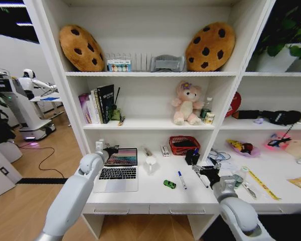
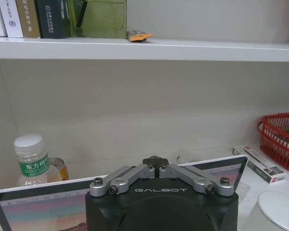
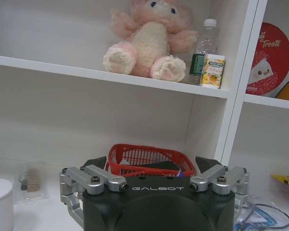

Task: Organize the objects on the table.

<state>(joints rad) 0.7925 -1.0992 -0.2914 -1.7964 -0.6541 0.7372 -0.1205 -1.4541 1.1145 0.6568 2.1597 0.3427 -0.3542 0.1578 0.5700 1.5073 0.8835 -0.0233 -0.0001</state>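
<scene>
A slim silver laptop [image 1: 118,169] stands open on the white table [image 1: 155,196], its screen [image 2: 33,209] lit. My left gripper [image 1: 110,149] [image 2: 155,160] is shut and sits at the top edge of the lid; I cannot tell if it touches. My right gripper [image 1: 205,172] [image 3: 151,164] hovers open over the table, right of centre, with nothing between its fingers. A green toy car [image 1: 169,184], a blue-capped marker [image 1: 181,179] and a pen [image 1: 201,179] lie between the arms. A yellow ruler [image 1: 261,184] lies to the right.
A red basket [image 1: 184,144] [image 3: 149,159] and a white cup [image 1: 150,162] stand at the back of the table. A green-labelled bottle [image 2: 32,160] stands behind the laptop. The shelf board [image 2: 144,49] hangs above the left gripper. Tangled cables [image 1: 219,156] lie at the right.
</scene>
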